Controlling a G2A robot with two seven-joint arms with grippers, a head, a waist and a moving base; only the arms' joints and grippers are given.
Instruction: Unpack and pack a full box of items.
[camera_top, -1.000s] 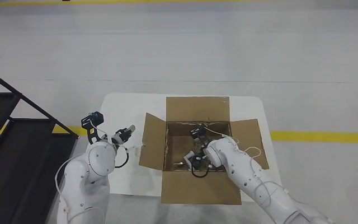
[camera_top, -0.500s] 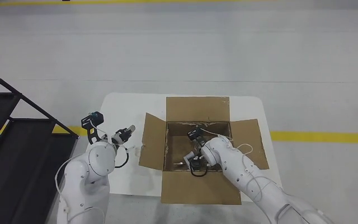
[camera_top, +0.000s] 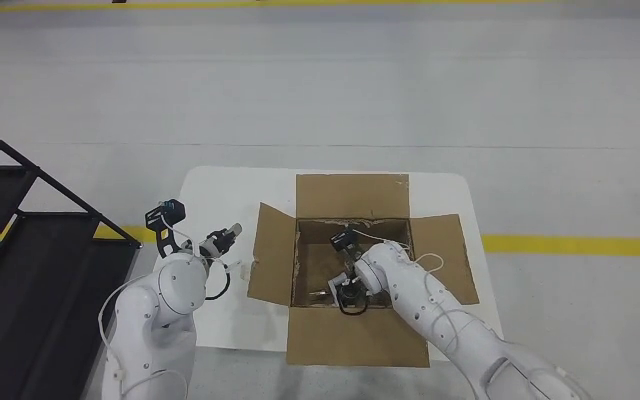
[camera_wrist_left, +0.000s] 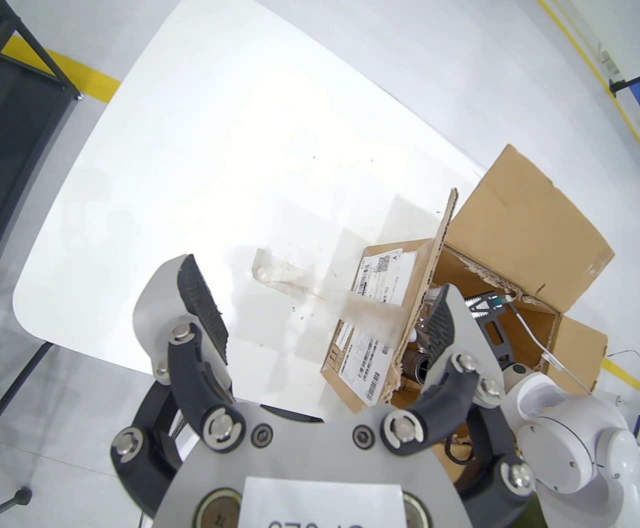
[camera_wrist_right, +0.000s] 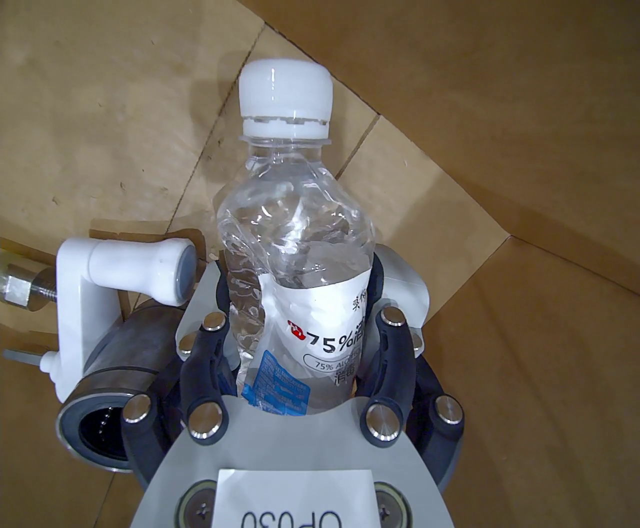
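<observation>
An open cardboard box (camera_top: 352, 195) stands on the white table (camera_top: 215, 190), its flaps spread out. My right gripper (camera_wrist_right: 299, 320) is down inside the box (camera_wrist_right: 525, 150), shut on a clear plastic bottle (camera_wrist_right: 295, 250) with a white cap and a printed label. Beside the bottle lies a metal cylinder with a white handle (camera_wrist_right: 120, 300) on the box floor. In the top view the right arm (camera_top: 400, 280) dips into the box. My left gripper (camera_wrist_left: 320, 320) is open and holds nothing, hanging above the table to the left of the box (camera_wrist_left: 525, 235).
A strip of clear tape (camera_wrist_left: 280, 275) sticks out from the box's labelled side wall over the table. A black metal rack (camera_top: 40, 260) stands left of the table. A yellow floor line (camera_top: 560, 243) runs on the right. Bare tabletop lies left of the box.
The right arm has shifted slightly to the left inside the box. The left arm has not moved.
</observation>
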